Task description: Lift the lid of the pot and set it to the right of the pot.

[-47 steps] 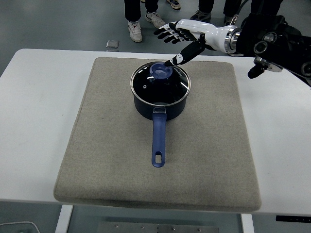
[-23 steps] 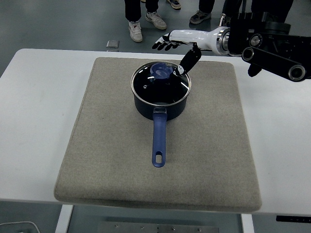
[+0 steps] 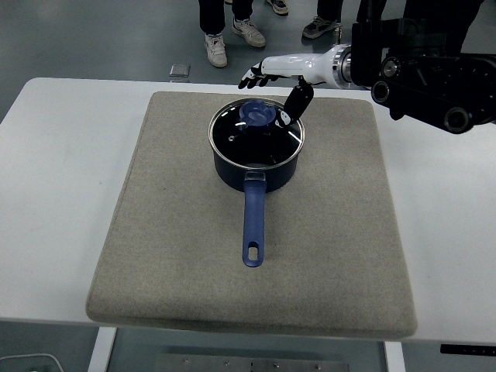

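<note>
Here, a grey felt mat [image 3: 155, 232] covers most of the white table [image 3: 54, 194], and on its far half stands a dark blue pot [image 3: 256, 167] with its long blue handle [image 3: 253, 225] pointing toward the table's near edge. The glass lid [image 3: 256, 133] sits squarely on the pot, its blue knob [image 3: 256, 113] at the centre. Just right of the knob, the robot's right hand [image 3: 283, 74] reaches in from the upper right on a white forearm and black arm [image 3: 422, 74]; its fingers [image 3: 252, 77] are stretched out flat and spread beyond the pot's far rim, while the black thumb [image 3: 295, 102] angles down toward the lid's right side. The hand grips nothing; whether the thumb tip touches the glass cannot be told. On the floor beyond the table, the shoes [image 3: 229, 40] of people standing there are visible, with a small grey floor plate [image 3: 180, 71] to their left.
</note>
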Controlling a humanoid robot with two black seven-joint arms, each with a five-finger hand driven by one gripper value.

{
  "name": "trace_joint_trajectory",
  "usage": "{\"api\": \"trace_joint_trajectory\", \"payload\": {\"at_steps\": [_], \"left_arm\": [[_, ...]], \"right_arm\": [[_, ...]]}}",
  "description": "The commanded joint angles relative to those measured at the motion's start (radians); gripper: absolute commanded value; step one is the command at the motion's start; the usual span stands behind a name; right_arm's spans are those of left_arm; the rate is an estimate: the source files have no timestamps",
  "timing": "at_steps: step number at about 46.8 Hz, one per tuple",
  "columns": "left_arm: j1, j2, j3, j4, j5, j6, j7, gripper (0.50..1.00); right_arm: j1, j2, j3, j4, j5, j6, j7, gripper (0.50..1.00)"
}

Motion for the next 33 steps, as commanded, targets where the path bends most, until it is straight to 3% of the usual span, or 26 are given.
{"api": "trace_joint_trajectory", "payload": {"at_steps": [1, 33], "left_arm": [[0.0, 0.0, 0.0, 0.0, 0.0, 0.0, 0.0, 1.0], [0.0, 0.0, 0.0, 0.0, 0.0, 0.0, 0.0, 1.0]], "right_arm": [[0.0, 0.014, -0.017, -0.002, -0.026, 0.0, 0.0, 0.905], [0.003, 0.06, -0.038, -0.045, -0.1, -0.003, 0.014, 0.891]]}}
